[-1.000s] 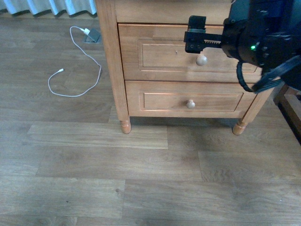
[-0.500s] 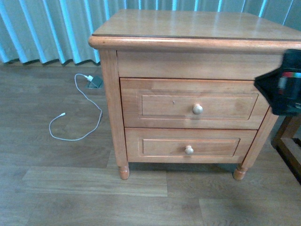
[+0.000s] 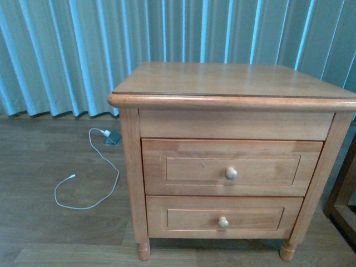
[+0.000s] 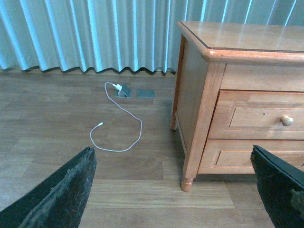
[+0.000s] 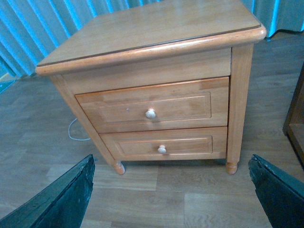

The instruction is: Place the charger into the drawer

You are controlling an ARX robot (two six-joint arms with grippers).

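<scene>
The charger is at the floor socket left of the nightstand, in view in the front and left wrist views. The drawer (image 3: pixel 211 167) is the upper, taller-fronted one of the light-wood nightstand (image 3: pixel 233 83), and it is shut, with its round cream knob (image 3: pixel 231 173) on the front. It also shows in the left wrist view as the drawer (image 4: pixel 259 118) and in the right wrist view as the drawer (image 5: pixel 175 107). My left gripper (image 4: pixel 173 190) is open over bare floor, off the nightstand's left corner. My right gripper (image 5: pixel 172 194) is open above the floor in front of the nightstand. Neither holds anything, and neither arm shows in the front view.
A shallower lower drawer (image 3: pixel 222 218) is shut beneath the first. A long thin white cable (image 3: pixel 89 183) loops on the wood floor from a floor socket (image 3: pixel 113 137). Pleated curtains (image 3: pixel 67 55) hang behind. Dark wooden furniture (image 3: pixel 342 203) stands to the right.
The front view has swung upward, from the floor and drawers to the nightstand top and curtains. The right arm that stood before the upper drawer has left that view.
</scene>
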